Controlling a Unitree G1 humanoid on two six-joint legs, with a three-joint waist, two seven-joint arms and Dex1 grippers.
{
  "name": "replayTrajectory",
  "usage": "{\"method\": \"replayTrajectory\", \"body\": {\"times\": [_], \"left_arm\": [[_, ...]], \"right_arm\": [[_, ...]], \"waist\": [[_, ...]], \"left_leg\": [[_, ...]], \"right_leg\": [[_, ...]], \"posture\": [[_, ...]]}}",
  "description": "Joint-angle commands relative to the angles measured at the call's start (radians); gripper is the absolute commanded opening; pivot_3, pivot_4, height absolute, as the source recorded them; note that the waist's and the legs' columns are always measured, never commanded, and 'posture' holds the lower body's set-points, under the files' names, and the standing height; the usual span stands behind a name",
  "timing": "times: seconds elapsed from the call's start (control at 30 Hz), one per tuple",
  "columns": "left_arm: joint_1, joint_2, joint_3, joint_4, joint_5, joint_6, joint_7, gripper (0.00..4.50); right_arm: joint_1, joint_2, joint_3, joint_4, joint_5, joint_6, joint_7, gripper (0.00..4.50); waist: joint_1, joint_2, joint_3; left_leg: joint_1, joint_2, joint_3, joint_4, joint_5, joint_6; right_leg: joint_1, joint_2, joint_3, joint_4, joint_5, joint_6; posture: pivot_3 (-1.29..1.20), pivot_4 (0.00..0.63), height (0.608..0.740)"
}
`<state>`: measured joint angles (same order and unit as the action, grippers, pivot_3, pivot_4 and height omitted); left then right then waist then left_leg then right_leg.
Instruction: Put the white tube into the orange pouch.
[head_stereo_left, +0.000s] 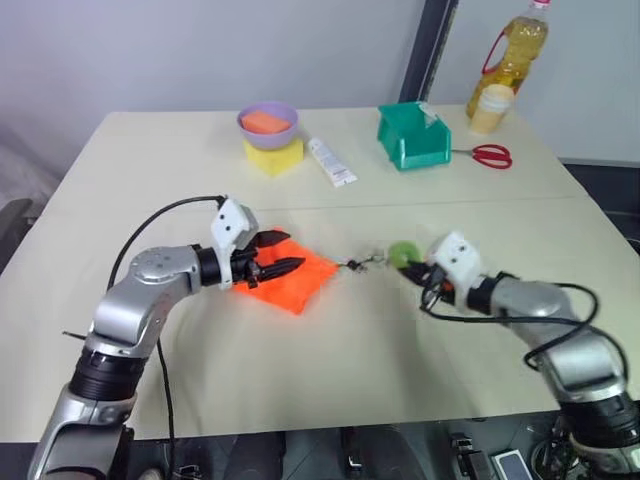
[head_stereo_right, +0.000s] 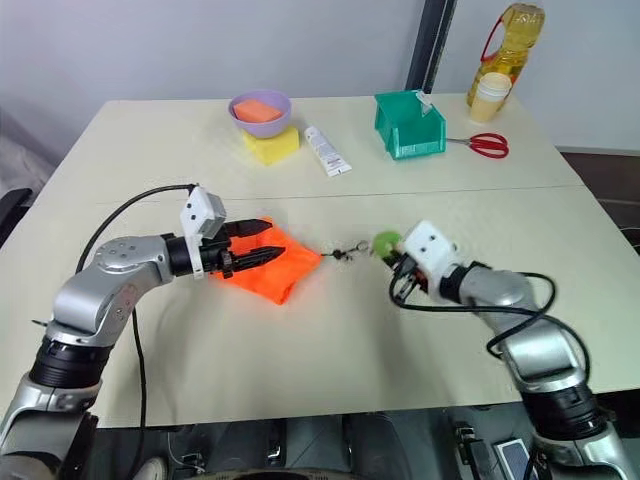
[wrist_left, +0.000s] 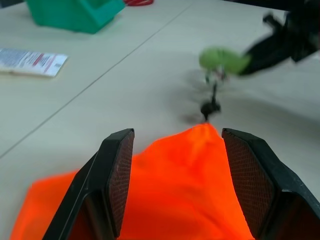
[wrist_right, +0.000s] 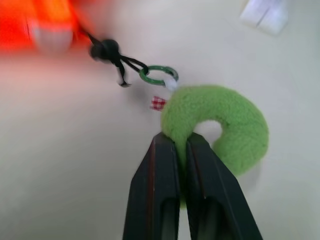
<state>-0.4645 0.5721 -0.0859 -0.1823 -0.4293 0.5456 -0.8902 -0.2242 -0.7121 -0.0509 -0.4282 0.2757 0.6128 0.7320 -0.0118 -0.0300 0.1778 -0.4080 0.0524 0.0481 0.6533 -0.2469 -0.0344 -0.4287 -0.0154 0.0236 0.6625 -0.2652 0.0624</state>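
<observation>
Right end effector (wrist_right: 181, 145) pinches fuzzy green ring (wrist_right: 220, 125) corded to neon-orange fabric pouch (head_stereo_left: 290, 280); left end effector (wrist_left: 175, 150) spread wide, straddling pouch on desk (head_stereo_left: 350, 350).

You see the bright orange pouch (wrist_left: 170, 195) in soft, matt woven cloth, its green ring charm (wrist_right: 220, 125) fuzzy like felt, and the black gripper finger pads (wrist_left: 120, 185) finely cross-hatched. The beige table (head_stereo_left: 350, 380) looks smooth and matt.
</observation>
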Motion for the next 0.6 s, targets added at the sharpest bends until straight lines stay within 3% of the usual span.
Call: {"method": "replayTrajectory", "body": {"times": [0.03,0.3,0.4,0.43,0.6], "left_arm": [[-0.043,-0.018,-0.028,0.034,0.027,-0.056,-0.027,2.98],[-0.102,-0.09,-0.084,0.13,0.055,-0.094,-0.065,2.98],[-0.108,-0.109,-0.105,0.131,0.061,-0.099,-0.081,3.83],[-0.109,-0.116,-0.111,0.128,0.067,-0.102,-0.079,4.34],[-0.112,-0.129,-0.143,0.136,0.12,-0.144,-0.076,4.43]], "right_arm": [[-0.011,-0.034,-0.066,-0.071,0.063,0.021,0.028,0.05],[-0.022,-0.042,-0.061,-0.089,0.102,0.038,0.024,0.05],[-0.021,-0.041,-0.052,-0.09,0.111,0.039,0.026,0.0],[-0.021,-0.041,-0.05,-0.091,0.112,0.039,0.026,0.0],[-0.017,-0.043,-0.05,-0.106,0.124,0.044,0.03,0.0]], "waist": [[0.0,0.0,0.0],[0.0,0.0,0.0],[-0.001,0.0,0.0],[-0.001,0.0,0.0],[0.0,0.0,0.0]], "left_leg": [[0.0,0.0,0.0,0.0,0.0,0.0],[0.0,0.0,0.0,0.0,0.0,0.0],[0.0,0.0,0.0,0.0,0.0,0.0],[0.0,0.0,0.0,0.0,0.0,0.0],[0.0,0.0,0.0,0.0,0.0,0.0]], "right_leg": [[0.0,0.0,0.0,0.0,0.0,0.0],[0.0,0.0,0.0,0.0,0.0,0.0],[0.0,0.0,0.0,0.0,0.0,0.0],[0.0,0.0,0.0,0.0,0.0,0.0],[0.0,0.0,0.0,0.0,0.0,0.0]], "posture": [[0.0,0.15,0.731],[0.0,0.15,0.731],[0.0,0.15,0.731],[0.0,0.15,0.731],[0.0,0.15,0.731]]}}
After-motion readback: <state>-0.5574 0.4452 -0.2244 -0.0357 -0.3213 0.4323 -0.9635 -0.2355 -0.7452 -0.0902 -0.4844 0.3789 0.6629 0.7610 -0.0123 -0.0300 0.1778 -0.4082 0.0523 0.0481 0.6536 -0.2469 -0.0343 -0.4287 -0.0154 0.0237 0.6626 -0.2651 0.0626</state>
